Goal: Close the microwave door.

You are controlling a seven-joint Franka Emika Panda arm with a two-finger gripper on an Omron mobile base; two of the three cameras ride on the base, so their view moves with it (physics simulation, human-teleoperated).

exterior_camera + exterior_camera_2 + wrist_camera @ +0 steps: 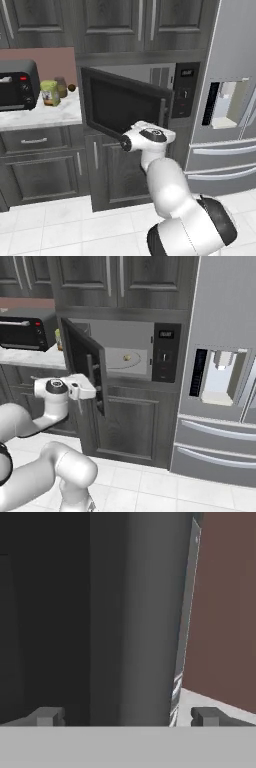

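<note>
Microwave (131, 351): built-in, set in grey cabinetry beside the refrigerator (225, 366); grey interior and round turntable (125, 359) exposed, button panel (165, 352) at right.

Microwave door (125, 106): black, glass-windowed, hinged at left, standing well open and swung out toward the robot; slim vertical handle (90, 375) on its free edge.

Gripper (127, 717): jaws parted, fingertips (47, 717) spread wide, nothing held; positioned at the door's outer face near its free edge, whether touching cannot be told.

Counter (42, 116): marble, left of microwave, carrying a black toaster oven (17, 84) and jars (50, 93).
</note>
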